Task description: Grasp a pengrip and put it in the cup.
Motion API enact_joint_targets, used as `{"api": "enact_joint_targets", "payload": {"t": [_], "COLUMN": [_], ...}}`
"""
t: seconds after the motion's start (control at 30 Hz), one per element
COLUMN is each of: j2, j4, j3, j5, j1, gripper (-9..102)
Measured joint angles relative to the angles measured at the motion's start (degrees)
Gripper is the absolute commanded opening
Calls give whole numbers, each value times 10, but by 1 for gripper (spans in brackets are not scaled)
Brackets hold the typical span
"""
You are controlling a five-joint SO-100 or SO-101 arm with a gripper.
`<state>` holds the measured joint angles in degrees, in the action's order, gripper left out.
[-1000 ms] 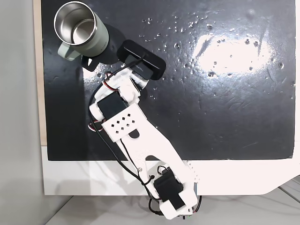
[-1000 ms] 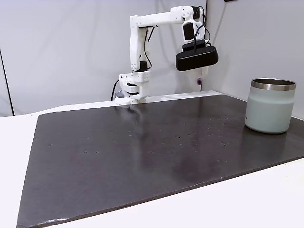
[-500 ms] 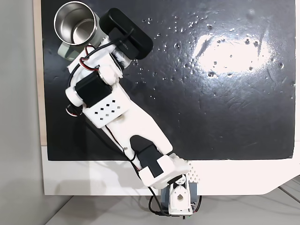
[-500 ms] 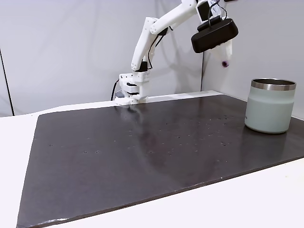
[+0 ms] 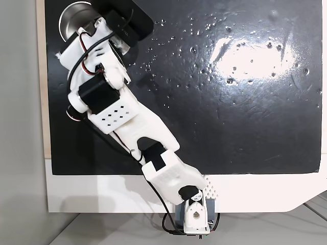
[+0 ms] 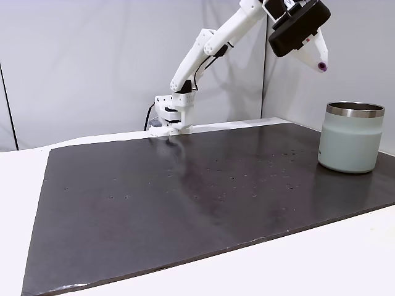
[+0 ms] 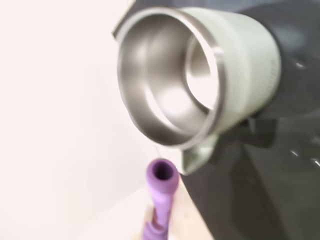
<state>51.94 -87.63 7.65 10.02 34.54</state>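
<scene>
The cup (image 6: 349, 145), pale grey-green with a steel rim, stands at the right end of the black mat; in a fixed view from above its rim (image 5: 67, 17) peeks out from under my wrist. High above its left edge my gripper (image 6: 320, 60) is shut on the small purple pengrip (image 6: 321, 64). In the wrist view the pengrip (image 7: 161, 181) points at the camera just below the cup (image 7: 240, 75), near its handle (image 7: 199, 155). The shiny inside of the cup holds nothing.
The black mat (image 5: 230, 102) covers most of the white table; its surface (image 6: 185, 197) is bare but for small specks. My arm's base (image 6: 173, 115) stands at the mat's far edge. A wall rises close behind the cup.
My arm has stretched out and swung toward the cup, lifting the pengrip higher. The gripper went from above the mat beside the cup to over the cup's edge.
</scene>
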Motion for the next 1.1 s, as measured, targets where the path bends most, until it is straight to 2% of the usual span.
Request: {"api": "enact_joint_targets", "payload": {"t": [0.57, 0.87, 0.9, 1.03, 1.1], "j2": [-207, -238, -238, -238, -238], "j4": [106, 137, 138, 138, 138], "j3": [-185, -192, -192, -192, -192], "j5": [-40, -49, -50, -40, -27], "j1": [-31, -27, -27, -27, -27], "gripper": [0, 0, 2, 31, 34]}}
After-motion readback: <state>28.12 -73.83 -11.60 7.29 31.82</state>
